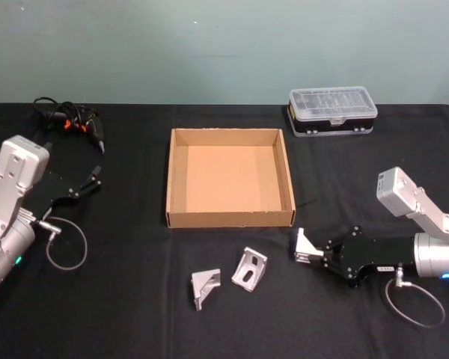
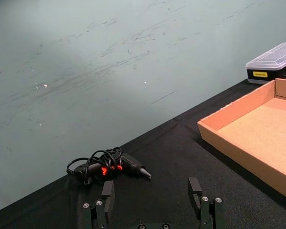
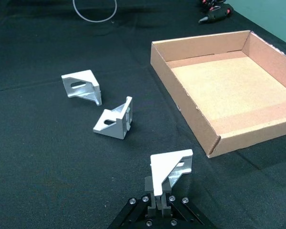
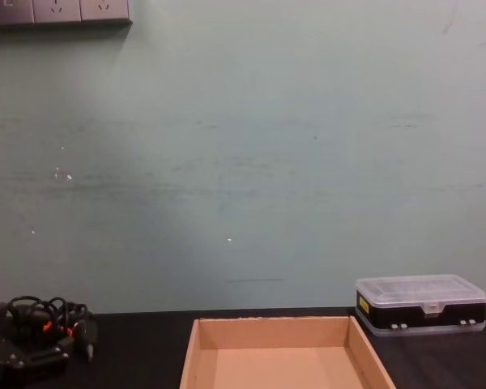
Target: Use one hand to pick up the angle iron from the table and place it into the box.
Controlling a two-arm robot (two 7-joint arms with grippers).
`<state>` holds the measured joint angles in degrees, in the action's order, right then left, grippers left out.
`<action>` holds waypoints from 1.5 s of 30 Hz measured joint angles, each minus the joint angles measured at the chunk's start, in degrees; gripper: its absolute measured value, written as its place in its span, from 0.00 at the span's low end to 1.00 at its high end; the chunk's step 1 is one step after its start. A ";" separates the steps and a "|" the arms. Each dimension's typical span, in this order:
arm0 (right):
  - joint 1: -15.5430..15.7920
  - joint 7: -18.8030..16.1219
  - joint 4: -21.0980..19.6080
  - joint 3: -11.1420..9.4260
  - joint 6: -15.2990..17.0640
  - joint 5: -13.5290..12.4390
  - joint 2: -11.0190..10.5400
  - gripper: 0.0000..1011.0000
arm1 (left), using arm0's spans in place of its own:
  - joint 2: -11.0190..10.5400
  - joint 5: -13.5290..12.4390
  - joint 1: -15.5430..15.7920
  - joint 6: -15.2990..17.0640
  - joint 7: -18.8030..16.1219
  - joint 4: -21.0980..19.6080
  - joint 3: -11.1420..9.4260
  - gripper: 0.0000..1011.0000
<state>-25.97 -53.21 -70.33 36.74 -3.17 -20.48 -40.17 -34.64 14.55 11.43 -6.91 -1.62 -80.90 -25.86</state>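
Counting three angle irons and one box (image 1: 230, 218): the gripped angle iron (image 1: 307, 245) sits clamped in the right gripper (image 1: 319, 256), near the box's front right corner. To that gripper's left, two lie on the table (image 1: 135, 321) before the box: the middle angle iron (image 1: 250, 269) and the leftmost angle iron (image 1: 205, 286). The left gripper (image 1: 92, 179) hangs spread open, well apart.

A scuffed pale green wall (image 2: 86, 71) rises beyond the left gripper (image 2: 151, 185), with grey wall sockets (image 4: 58, 10) mounted high on it.
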 joint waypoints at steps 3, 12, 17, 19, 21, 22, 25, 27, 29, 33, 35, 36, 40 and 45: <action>0.00 0.00 0.00 0.00 0.00 0.00 0.00 0.06 | 0.00 0.00 0.00 0.00 0.00 0.00 0.00 1.00; 2.09 0.02 -5.65 -2.95 0.38 -4.65 -2.53 0.06 | 0.00 0.00 0.00 0.00 0.00 0.00 0.00 1.00; 0.74 -0.36 -8.68 -4.67 1.73 -7.51 -3.54 0.06 | 0.00 0.00 0.00 0.00 0.00 0.00 0.00 1.00; -0.97 -0.85 -8.50 -4.77 3.10 -8.42 -3.10 0.06 | 0.00 0.00 0.00 0.00 0.00 0.00 0.00 1.00; -2.51 -1.25 -7.73 -4.58 4.22 -8.82 -2.48 0.06 | 0.00 0.00 0.00 0.00 0.00 0.00 0.00 1.00; -3.42 -1.42 -7.17 -4.32 4.76 -8.88 -2.01 0.06 | 0.00 0.00 0.00 0.00 0.00 0.00 0.00 1.00; -7.97 -2.43 -3.22 -2.72 7.12 -8.81 0.73 0.06 | 0.00 0.00 0.00 0.00 0.00 0.00 0.00 1.00; -9.78 -2.85 -1.08 -1.94 7.80 -8.73 2.06 0.06 | 0.00 0.00 0.00 0.00 0.00 0.00 0.00 1.00; -11.99 -3.62 2.01 -0.96 8.79 -8.82 3.98 0.06 | 0.00 0.00 0.00 0.00 0.00 0.00 0.00 1.00; -14.88 -4.34 6.96 0.40 9.56 -9.15 7.04 0.06 | 0.00 0.00 0.00 0.00 0.00 0.00 0.00 1.00; -15.94 -4.47 9.04 0.95 9.59 -9.18 8.30 0.06 | 0.00 0.00 0.00 0.00 0.00 -0.01 0.00 1.00; -16.49 -4.48 10.18 1.25 9.61 -9.18 8.93 0.06 | 0.00 0.00 0.00 0.00 0.00 -0.01 0.00 1.00; -19.67 -4.83 16.54 2.99 9.55 -8.72 12.63 0.06 | 0.00 0.00 0.00 0.00 0.00 0.00 0.00 1.00; -22.69 -4.85 22.74 4.29 9.00 -7.55 16.25 0.06 | 0.00 0.00 0.00 0.00 0.00 0.00 0.00 1.00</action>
<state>-48.65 -58.06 -47.60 41.02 5.83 -28.03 -23.93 -34.65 14.55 11.43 -6.91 -1.62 -80.90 -25.86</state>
